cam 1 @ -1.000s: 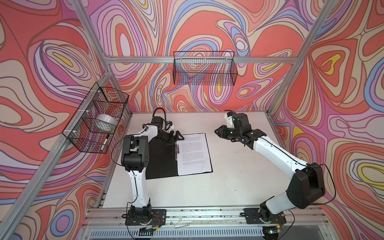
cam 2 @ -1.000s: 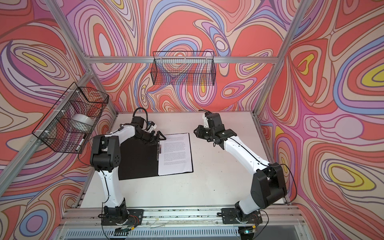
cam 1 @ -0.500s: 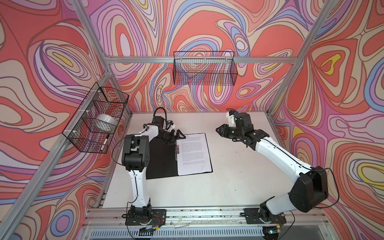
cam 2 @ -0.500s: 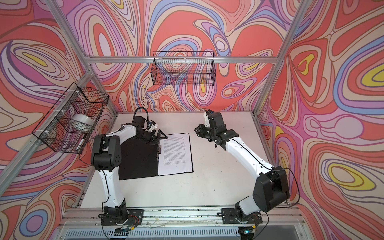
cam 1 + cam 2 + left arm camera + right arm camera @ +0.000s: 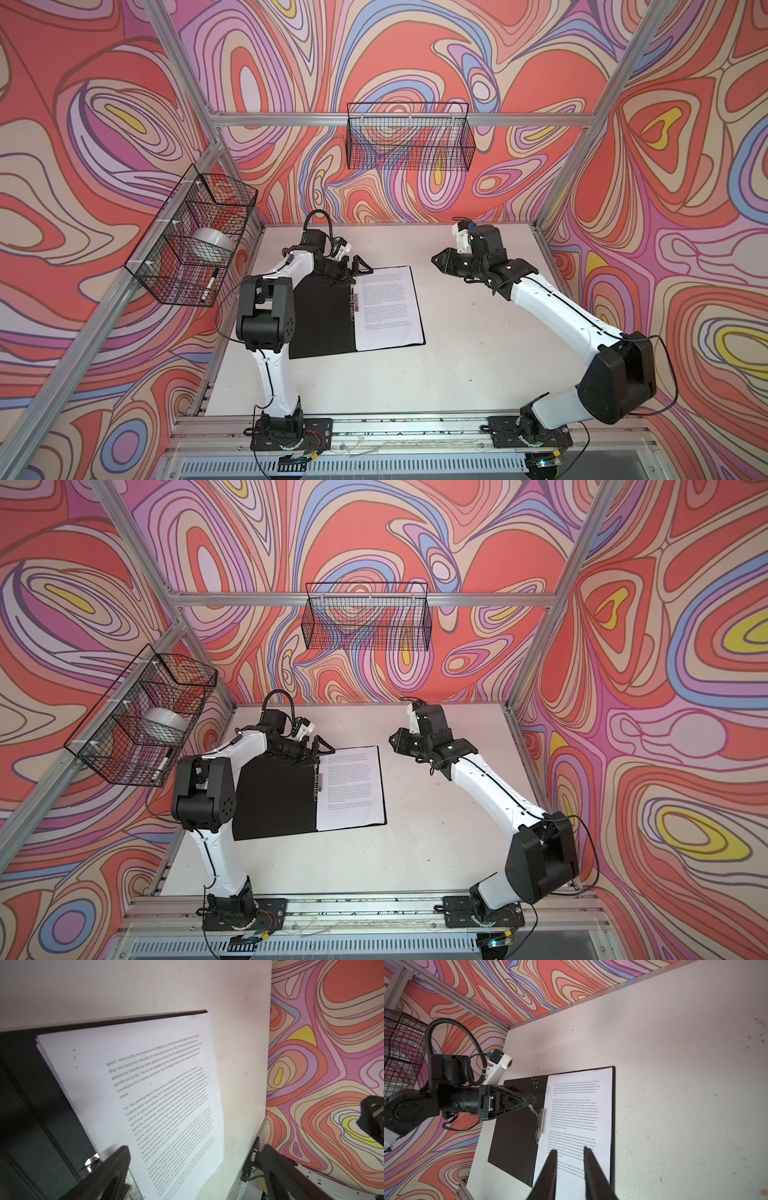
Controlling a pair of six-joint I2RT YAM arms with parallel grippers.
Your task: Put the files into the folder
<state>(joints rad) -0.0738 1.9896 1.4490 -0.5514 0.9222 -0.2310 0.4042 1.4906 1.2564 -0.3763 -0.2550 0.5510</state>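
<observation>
Looking down at the open folder (image 5: 320,316), I see it lying flat on the table (image 5: 457,353), black inside up, with the files (image 5: 388,303) stacked on its right half beside the spine clip (image 5: 540,1124). My left arm hunches its elbow above the folder's left edge and reaches its forearm to the folder's far edge, wrist level, so the left gripper (image 5: 357,271) points across the top of the spine. Its jaws stand wide apart: in the left wrist view one finger hangs above the clip's end and the other out past the files' outer edge, with nothing between them. I cannot tell whether it touches the clip. My right arm stretches in from the folder's right, forearm rising, so the right gripper (image 5: 437,261) aims at the folder from well clear of its right edge. Its fingers (image 5: 552,1167) sit nearly together with a thin gap, gripping nothing.
</observation>
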